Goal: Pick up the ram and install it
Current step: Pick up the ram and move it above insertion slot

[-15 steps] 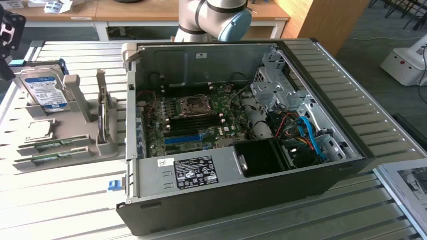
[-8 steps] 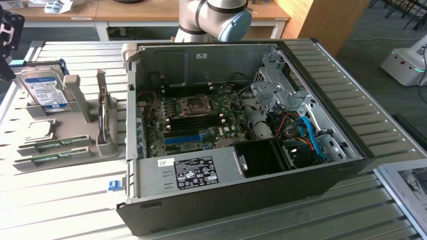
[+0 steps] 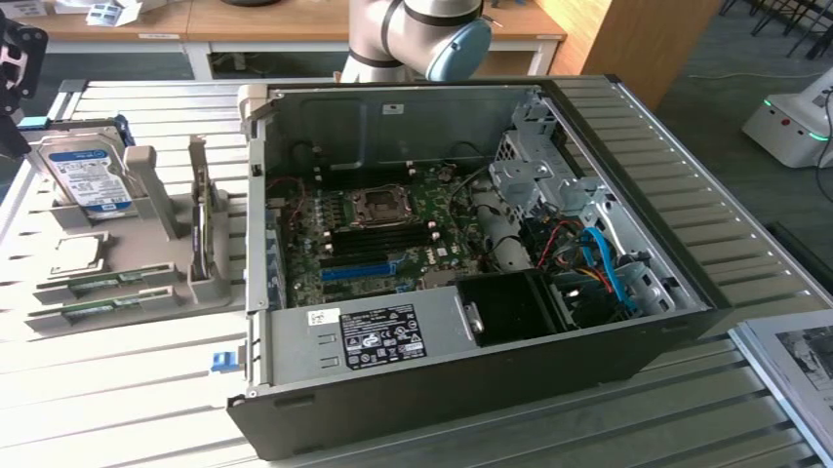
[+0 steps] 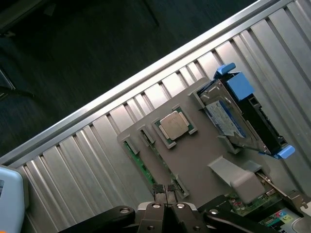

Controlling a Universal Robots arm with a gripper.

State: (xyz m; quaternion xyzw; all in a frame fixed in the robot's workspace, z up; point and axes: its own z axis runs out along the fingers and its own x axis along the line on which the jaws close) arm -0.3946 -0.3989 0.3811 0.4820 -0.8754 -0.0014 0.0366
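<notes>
A ram stick point(image 4: 139, 162), long, thin and green, lies flat in a slot of the grey parts holder point(image 4: 194, 155). In the exterior view, two green ram sticks point(image 3: 101, 284) lie flat at the holder's point(image 3: 163, 210) front, and a larger expansion card stands on edge point(image 3: 201, 229) near the computer case. My gripper point(image 4: 166, 192) hangs above the holder with its fingertips over the flat stick's near end. Its jaws are shut together with nothing between them. The black end of the arm point(image 3: 16, 54) shows at the exterior view's left edge.
A silver hard drive point(image 3: 81, 175) with a blue-white label stands in the holder, and a square processor chip point(image 3: 78, 255) lies beside it. The open computer case point(image 3: 469, 263) with its motherboard point(image 3: 377, 234) fills the table's middle. The arm's base point(image 3: 416, 34) stands behind it.
</notes>
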